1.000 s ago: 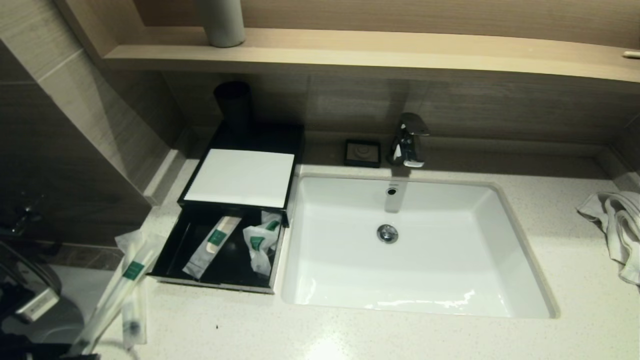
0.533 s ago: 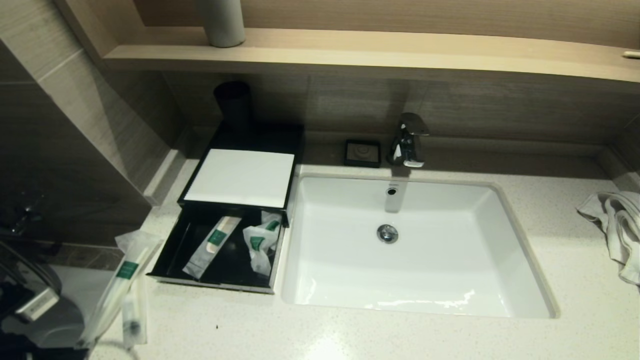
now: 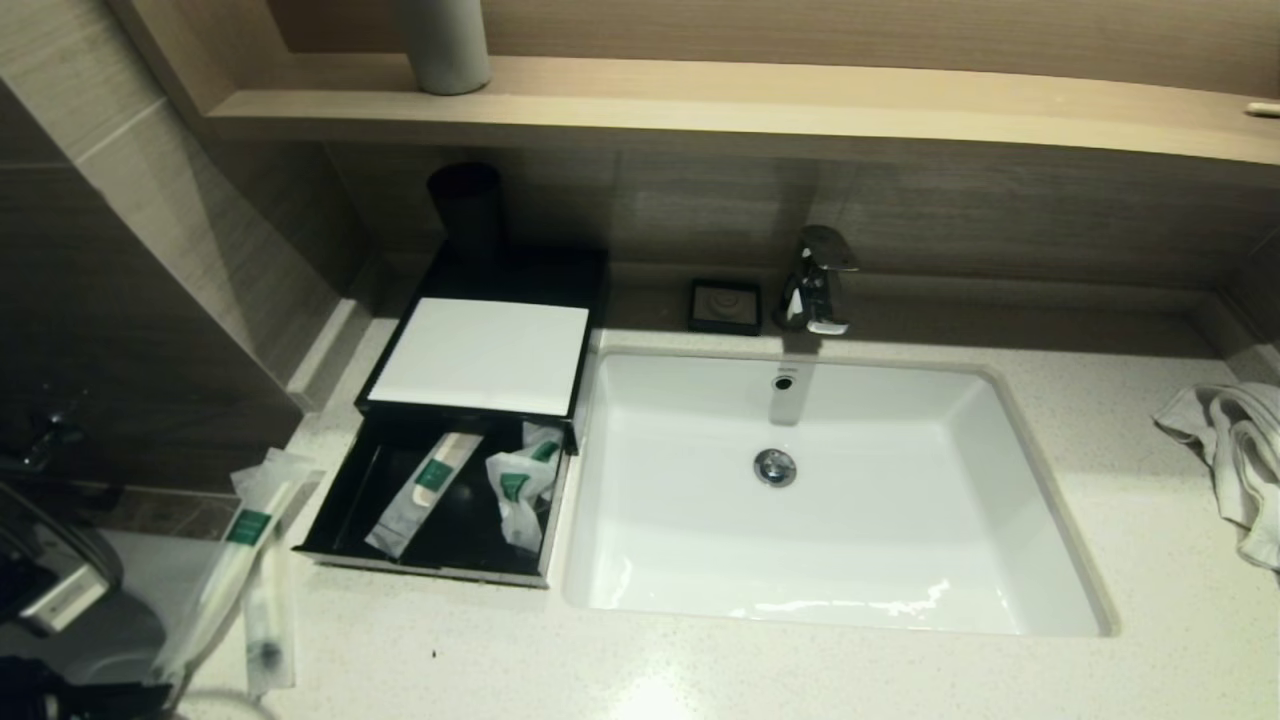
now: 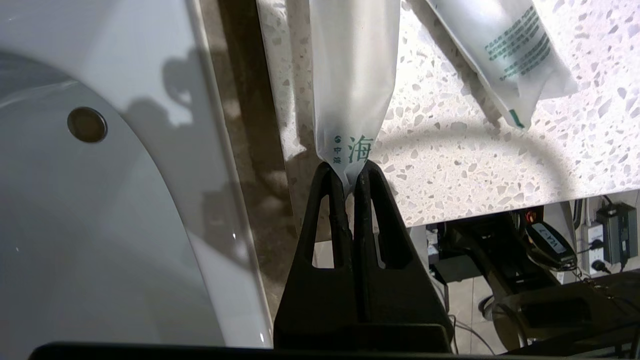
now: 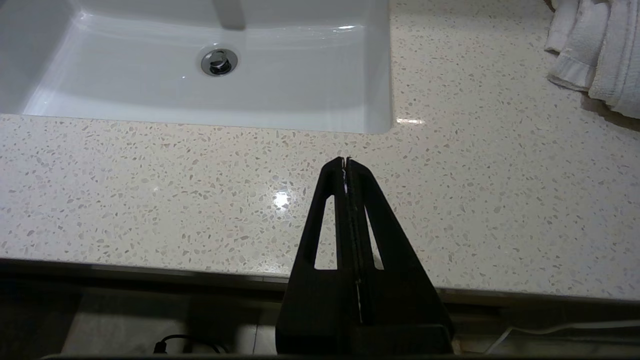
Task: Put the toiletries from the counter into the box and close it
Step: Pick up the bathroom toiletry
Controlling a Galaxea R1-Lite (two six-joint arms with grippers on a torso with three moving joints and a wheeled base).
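The black box (image 3: 482,352) with a white top panel stands left of the sink, its front drawer (image 3: 330,520) pulled open. Two toiletries lie in the drawer: a long sachet (image 3: 424,492) and a crumpled pouch (image 3: 520,486). My left gripper (image 4: 349,172) is shut on the end of a long translucent sachet (image 4: 354,75), which slants over the counter's left edge (image 3: 240,560). Another sachet (image 3: 268,625) lies on the counter (image 3: 700,670) beside it (image 4: 505,50). My right gripper (image 5: 346,161) is shut and empty above the counter, in front of the sink's right corner.
The white sink (image 3: 900,560) fills the middle, with a tap (image 3: 818,280) and a small black dish (image 3: 725,305) behind it. A white towel (image 3: 1230,450) lies at the right. A black cup (image 3: 466,210) stands behind the box. A wooden shelf (image 3: 700,110) overhangs.
The left gripper has shut on the long sachet's end. The sachet has swung slightly to the left and stands steeper. Everything else is as it was.
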